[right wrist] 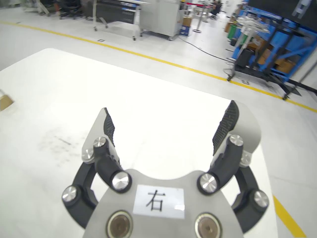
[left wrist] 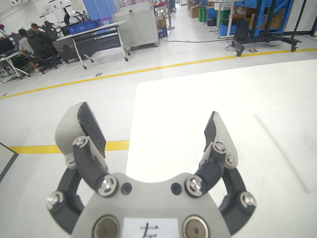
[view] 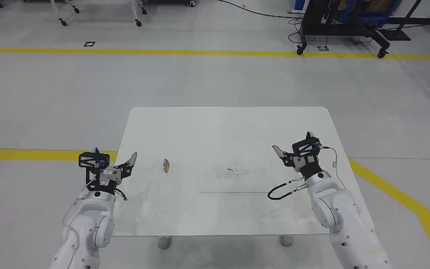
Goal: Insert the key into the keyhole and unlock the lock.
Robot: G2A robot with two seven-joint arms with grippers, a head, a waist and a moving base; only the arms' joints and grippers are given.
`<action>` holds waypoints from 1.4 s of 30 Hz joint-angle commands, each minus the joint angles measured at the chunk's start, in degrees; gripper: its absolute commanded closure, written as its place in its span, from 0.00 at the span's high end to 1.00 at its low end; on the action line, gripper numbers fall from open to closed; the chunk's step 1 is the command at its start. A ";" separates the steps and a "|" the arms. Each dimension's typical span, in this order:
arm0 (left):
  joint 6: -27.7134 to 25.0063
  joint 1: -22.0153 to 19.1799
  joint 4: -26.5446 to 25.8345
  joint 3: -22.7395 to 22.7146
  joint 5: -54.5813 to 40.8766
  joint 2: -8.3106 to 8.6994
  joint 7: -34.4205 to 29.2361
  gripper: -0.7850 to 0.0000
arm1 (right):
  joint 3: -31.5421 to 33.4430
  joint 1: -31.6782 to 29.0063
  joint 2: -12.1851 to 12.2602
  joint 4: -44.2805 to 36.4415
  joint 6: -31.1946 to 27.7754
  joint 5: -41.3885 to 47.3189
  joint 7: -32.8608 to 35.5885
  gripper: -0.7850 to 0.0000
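Observation:
A small brass padlock lies on the white table, left of centre; its edge also shows in the right wrist view. My left gripper hangs open at the table's left edge, a short way left of the padlock, holding nothing. My right gripper hangs open over the right part of the table, also holding nothing. Faint dark marks lie on the mat between the two grippers; I cannot tell whether a key is among them.
A thin pale mat lies flat on the table's middle and right. Yellow floor lines run past the table. Shelves, carts and workbenches stand far off in the room behind.

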 commanded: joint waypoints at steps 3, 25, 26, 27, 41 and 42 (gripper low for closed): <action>0.00 0.00 0.00 0.00 0.00 0.00 0.00 1.00 | -8.81 4.66 -1.15 1.26 -2.00 1.94 4.81 1.00; 0.00 0.00 0.00 0.00 0.00 0.00 0.00 1.00 | -17.36 15.08 -1.03 10.11 -26.65 -5.05 10.88 1.00; 0.00 0.00 0.00 0.00 0.00 0.00 0.00 1.00 | -18.64 16.25 -1.09 10.89 -27.14 -7.96 11.70 1.00; 0.00 0.00 0.00 0.00 0.00 0.00 0.00 1.00 | -20.10 17.36 -1.23 11.84 -28.23 -9.81 11.93 1.00; 0.00 0.00 0.00 0.00 0.00 0.00 0.00 1.00 | -28.44 30.39 -3.71 27.86 -33.76 -11.03 16.63 0.43; 0.00 0.00 0.00 0.00 0.00 0.00 0.00 1.00 | -28.87 31.01 -3.91 28.82 -33.81 -10.80 16.64 0.38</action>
